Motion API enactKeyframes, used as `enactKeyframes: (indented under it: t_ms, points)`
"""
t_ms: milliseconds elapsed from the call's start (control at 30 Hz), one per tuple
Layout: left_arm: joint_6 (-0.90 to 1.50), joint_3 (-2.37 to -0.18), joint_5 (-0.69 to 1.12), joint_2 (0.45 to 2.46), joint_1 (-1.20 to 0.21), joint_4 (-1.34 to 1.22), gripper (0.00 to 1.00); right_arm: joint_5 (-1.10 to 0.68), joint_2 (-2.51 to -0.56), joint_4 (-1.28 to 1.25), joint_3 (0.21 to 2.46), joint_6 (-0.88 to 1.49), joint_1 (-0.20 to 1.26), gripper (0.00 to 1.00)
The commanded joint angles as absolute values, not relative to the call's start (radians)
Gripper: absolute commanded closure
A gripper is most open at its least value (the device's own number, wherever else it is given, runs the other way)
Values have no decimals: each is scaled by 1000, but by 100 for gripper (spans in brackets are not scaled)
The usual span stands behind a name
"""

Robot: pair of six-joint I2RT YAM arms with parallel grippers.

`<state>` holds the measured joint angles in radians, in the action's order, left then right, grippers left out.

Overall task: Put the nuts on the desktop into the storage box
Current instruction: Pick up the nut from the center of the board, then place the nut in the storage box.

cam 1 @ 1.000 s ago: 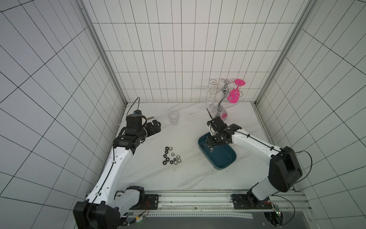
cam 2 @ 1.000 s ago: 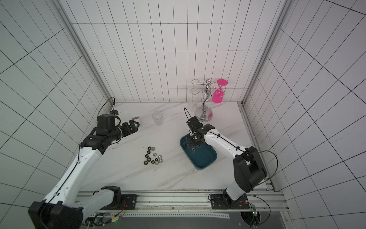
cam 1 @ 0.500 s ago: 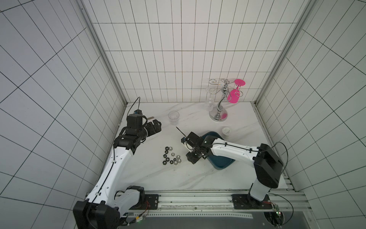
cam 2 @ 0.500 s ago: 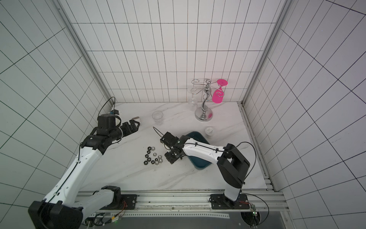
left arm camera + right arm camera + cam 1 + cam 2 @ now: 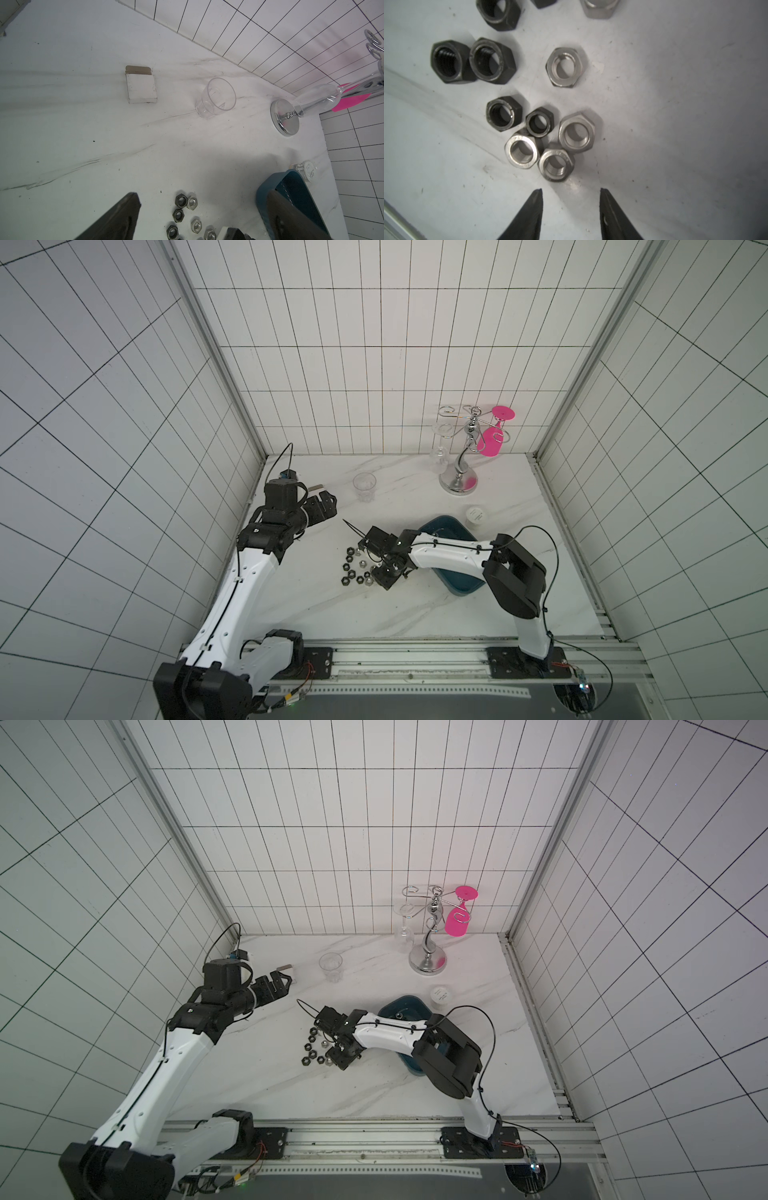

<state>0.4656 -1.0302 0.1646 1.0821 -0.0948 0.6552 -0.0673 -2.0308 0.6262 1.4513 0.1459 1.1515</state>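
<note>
1. Over the nut pile, right gripper [image 5: 570, 190] hangs low above the desk [image 5: 374, 614], jaws parted with nothing between them.
2. About 10 loose nuts [image 5: 556, 152], black and silver mixed, lie on the desk just ahead of the tips. None is gripped.
3. Just beside the pile sits the box [image 5: 459, 585], with the right forearm crossing over it. We can't tell what's inside.
4. Off to the side, left gripper [image 5: 202, 193] is spread wide and empty, apart from the pile.
5. Risk: the nearest 4 nuts touch each other. Closing there likely catches 2, or a jaw shoves the neighbours and scatters them.
6. Risk: a tip lands on top of a nut instead of beside it, so it jams against the desk with no grasp.
7. Risk: with smooth flats and thin tips, an off-centre pinch could squirt the nut out short of the box.
8. Risk: a low carry path may clip the box rim and slide it.
</note>
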Motion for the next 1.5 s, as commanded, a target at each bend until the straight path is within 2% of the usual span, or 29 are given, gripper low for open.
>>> enactKeyframes:
  t_ms: [0,300,433,500,800,1100,1267,1467]
  points:
    - [439,-1035,160,1062,-80,669,2,-49,-2074,652,1494,135,1160,54]
    - [430,-1042,170,1052,-55,681,2,-46,-2118,664,1554,129,1172,58]
    - [430,-1044,172,1051,-55,682,2,-36,-2110,666,1557,129,1173,73]
    - [430,-1042,172,1048,-55,682,2,-10,-2086,669,1551,132,1173,77]
    - [425,-1043,166,1049,-55,687,2,117,-1849,654,1459,202,1126,78]
    - [439,-1038,175,1054,-65,686,2,113,-1582,571,1139,330,844,77]
    - [447,-1034,170,1055,-71,681,2,87,-1542,599,1039,348,704,76]
    - [450,-1034,164,1059,-75,677,2,48,-1596,613,995,321,670,74]
